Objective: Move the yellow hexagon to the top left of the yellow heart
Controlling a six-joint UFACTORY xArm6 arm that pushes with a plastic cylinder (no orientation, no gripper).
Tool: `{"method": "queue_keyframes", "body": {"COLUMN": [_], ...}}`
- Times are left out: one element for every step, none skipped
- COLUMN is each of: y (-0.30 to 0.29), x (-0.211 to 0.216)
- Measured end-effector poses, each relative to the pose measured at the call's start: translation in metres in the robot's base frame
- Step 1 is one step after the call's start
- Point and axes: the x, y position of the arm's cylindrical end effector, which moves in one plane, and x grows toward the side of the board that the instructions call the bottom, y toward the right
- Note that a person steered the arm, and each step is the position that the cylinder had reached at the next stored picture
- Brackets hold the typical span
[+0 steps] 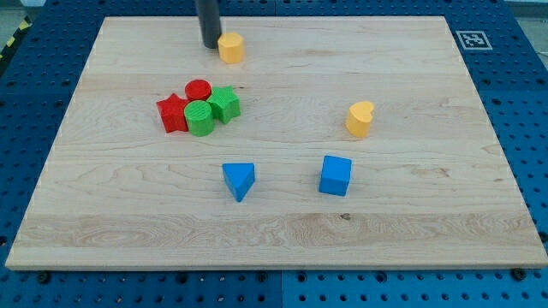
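Note:
The yellow hexagon (230, 47) sits near the view's top edge of the wooden board, left of centre. The yellow heart (360, 119) stands to the view's right of centre, well below and right of the hexagon. My tip (210, 45) is down on the board just to the left of the hexagon, very close to it or touching its left side.
A cluster sits at the view's left: red star (172, 113), red cylinder (198, 89), green cylinder (200, 118), green star (225, 103). A blue triangle (239, 180) and a blue cube (335, 175) lie below centre. The board's top edge (274, 17) is close above the hexagon.

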Motion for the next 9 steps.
{"method": "queue_keyframes", "body": {"y": [0.033, 0.062, 0.099, 0.133, 0.163, 0.172, 0.147, 0.120, 0.077], "x": [0.022, 0.045, 0.065, 0.094, 0.118, 0.128, 0.149, 0.182, 0.200]}}
